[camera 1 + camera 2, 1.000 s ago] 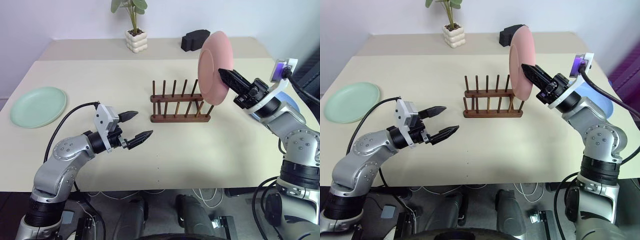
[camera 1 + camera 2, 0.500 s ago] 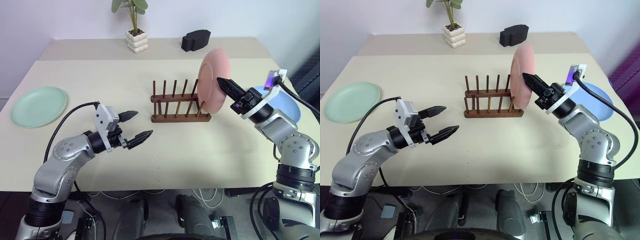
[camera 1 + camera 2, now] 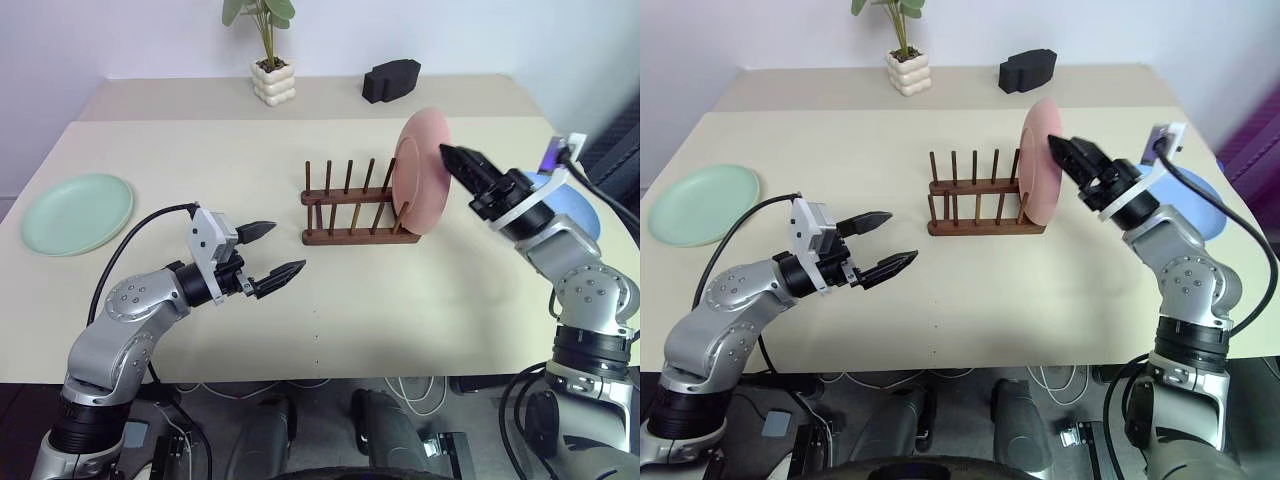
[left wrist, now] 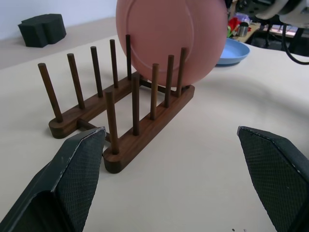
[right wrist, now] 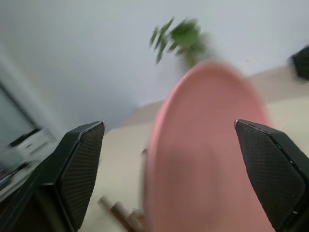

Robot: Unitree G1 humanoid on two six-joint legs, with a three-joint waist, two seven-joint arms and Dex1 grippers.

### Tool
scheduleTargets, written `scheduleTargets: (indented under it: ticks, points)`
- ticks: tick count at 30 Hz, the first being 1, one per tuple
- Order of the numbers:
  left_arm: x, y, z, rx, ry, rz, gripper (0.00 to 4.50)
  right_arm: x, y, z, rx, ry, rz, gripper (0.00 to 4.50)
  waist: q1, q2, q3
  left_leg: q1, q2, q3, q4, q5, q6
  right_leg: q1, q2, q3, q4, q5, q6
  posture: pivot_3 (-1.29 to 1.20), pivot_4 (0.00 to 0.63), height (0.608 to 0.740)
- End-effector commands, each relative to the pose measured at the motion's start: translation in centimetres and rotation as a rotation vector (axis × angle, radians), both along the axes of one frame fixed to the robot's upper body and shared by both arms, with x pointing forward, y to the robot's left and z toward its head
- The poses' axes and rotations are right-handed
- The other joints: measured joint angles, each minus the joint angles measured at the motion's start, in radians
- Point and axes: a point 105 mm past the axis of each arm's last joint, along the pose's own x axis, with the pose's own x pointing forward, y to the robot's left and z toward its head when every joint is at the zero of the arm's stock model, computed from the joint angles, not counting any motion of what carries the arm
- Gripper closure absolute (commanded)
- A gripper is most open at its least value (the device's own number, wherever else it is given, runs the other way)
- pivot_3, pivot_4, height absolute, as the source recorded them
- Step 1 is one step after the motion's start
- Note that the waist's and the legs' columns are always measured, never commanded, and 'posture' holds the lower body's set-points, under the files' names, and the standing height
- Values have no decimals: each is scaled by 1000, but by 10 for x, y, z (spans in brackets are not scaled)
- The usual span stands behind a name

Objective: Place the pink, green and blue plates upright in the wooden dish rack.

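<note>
Beige tabletop: pink plate point(image 3: 418, 172) stands in the wooden dish rack point(image 3: 355, 210), just ahead of the right gripper point(image 3: 1068, 157), jaws apart. Left gripper point(image 3: 272, 252) gapes, empty. Next: blue plate point(image 3: 578, 208).

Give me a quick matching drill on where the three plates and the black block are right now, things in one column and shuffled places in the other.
Things:
1. round matte pink plate
2. round mint green plate
3. round light blue plate
4. black block-shaped object

Places:
A. flat on the table, far on the robot's left
B. upright at the right end of the dark brown wooden dish rack
C. at the back of the table, near the potted plant
D. flat on the table beside the right arm, to the right of the rack

Pairs: 1-B, 2-A, 3-D, 4-C
</note>
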Motion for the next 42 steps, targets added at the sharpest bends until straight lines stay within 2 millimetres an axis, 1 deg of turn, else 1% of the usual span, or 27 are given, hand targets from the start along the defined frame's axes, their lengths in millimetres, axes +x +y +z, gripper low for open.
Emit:
scheduleTargets:
  ticks: [1, 3, 7, 9, 10, 11, 12, 14, 16, 18, 21, 22, 23, 25, 28, 31, 33, 37, 39, 42]
  points:
    - [1, 5, 14, -22, -61, 26, 0, -7, -22, 37, -49, -157, -79, 40, 0, 0, 0, 0, 0, 0, 0, 0, 0, 0, 0, 0, 0, 0, 0, 0, 150, 730]
    - [3, 8, 15, -24, -65, 41, 0, -8, -28, 44, -106, -188, -100, 40, 1, 0, 0, 0, 0, 0, 0, 0, 0, 0, 0, 0, 0, 0, 0, 0, 150, 730]
    - [7, 15, 17, -20, -75, 84, 0, -10, -45, 49, -201, -208, -152, 40, 0, 0, 0, 0, 0, 1, 0, 0, 0, 0, 0, 0, 0, 0, 0, 0, 150, 730]
    - [12, 24, 19, -22, -91, 135, 0, -13, -46, 55, -229, -233, -150, 40, 0, 0, 0, 0, 0, 2, 0, 0, 0, 0, 0, 0, 0, 0, 0, 0, 150, 730]
    - [17, 32, 22, -41, -95, 174, 0, -16, -42, 59, -259, -255, -137, 40, -1, 0, 0, 0, 0, 2, 0, 0, 0, 0, 0, 0, 0, 0, 0, 0, 150, 730]
    - [20, 39, 25, -58, -99, 210, 0, -18, -37, 62, -292, -276, -121, 40, -1, 0, 0, 0, 0, 2, 0, 0, 0, 0, 0, 0, 0, 0, 0, 0, 150, 730]
    - [25, 50, 29, -66, -110, 259, 0, -22, -27, 66, -337, -304, -90, 40, -2, 0, 0, 0, 0, 2, 0, 0, 0, 0, 0, 0, 0, 0, 0, 0, 150, 730]
    - [35, 75, 38, -93, -129, 374, 0, -32, -1, 71, -432, -363, 0, 40, -4, 1, 0, 0, 1, 1, 0, 0, 0, 0, 1, 0, 0, 0, 0, 0, 150, 730]
    - [42, 101, 49, -127, -160, 494, 0, -41, 25, 70, -523, -405, 92, 40, -6, 1, 0, 0, 1, 0, 0, 0, 0, 0, 1, 0, 0, 1, 1, 0, 150, 730]
    - [47, 119, 56, -143, -171, 588, 0, -43, 43, 66, -582, -425, 145, 40, -5, 1, 0, 0, 1, 0, 0, 0, 0, 0, 2, 0, 0, 2, 3, 0, 150, 730]
    - [58, 173, 53, -81, -162, 902, 0, -45, 76, 56, -685, -480, 222, 40, -1, 0, 0, 0, 1, 0, 0, 0, 0, 0, 1, 0, 0, 2, 3, 0, 150, 730]
    - [58, 191, 53, -86, -155, 1004, 0, -46, 86, 51, -719, -496, 245, 40, -1, 0, 0, 0, 0, 0, 0, 0, 0, 0, 1, 0, 0, 2, 3, 0, 150, 730]
    - [57, 205, 54, -103, -149, 1084, 0, -46, 93, 48, -745, -511, 259, 40, 0, 0, 0, 0, 0, 0, 0, 0, 0, 0, 1, 0, 0, 2, 3, 0, 150, 730]
    - [53, 238, 52, -132, -105, 1277, 0, -43, 106, 40, -800, -539, 273, 40, 0, 0, 0, 0, 0, -1, 0, 0, 0, -1, 1, 0, 0, 2, 3, 0, 150, 730]
    - [39, 277, 46, -178, -46, 1479, 0, -42, 122, 29, -866, -577, 303, 40, 0, -1, 0, 0, 0, -1, 0, 0, 0, -1, 1, -1, 0, 2, 4, 0, 150, 730]
    - [27, 303, 36, -157, 17, 1588, 0, -44, 135, 14, -922, -599, 350, 40, -1, -1, 0, -1, -1, -1, 0, 0, 0, -2, 0, -1, 0, 2, 4, 0, 150, 730]
    - [21, 316, 28, -138, 51, 1637, 0, -47, 142, 4, -935, -600, 385, 40, 0, -1, 0, 0, -1, -1, 0, 0, 0, -2, 0, -1, 0, 2, 4, 0, 150, 730]
    - [7, 345, 15, -157, 115, 1748, 0, -47, 148, -8, -929, -579, 411, 40, 1, -1, 0, 0, -1, -2, 0, 0, -1, -2, 0, -2, 0, 2, 3, 0, 150, 730]
    - [6, 351, 7, -187, 164, 1767, 0, -47, 149, -10, -927, -572, 410, 40, 0, -2, 0, 0, -1, -2, 0, 0, -1, -2, 0, -2, 0, 2, 3, 0, 150, 730]
    - [19, 345, -8, -225, 248, 1705, 0, -46, 149, -12, -919, -561, 405, 40, 3, -2, -1, 0, -1, -2, 0, 0, -1, -2, 0, -2, 1, 2, 3, 0, 150, 730]
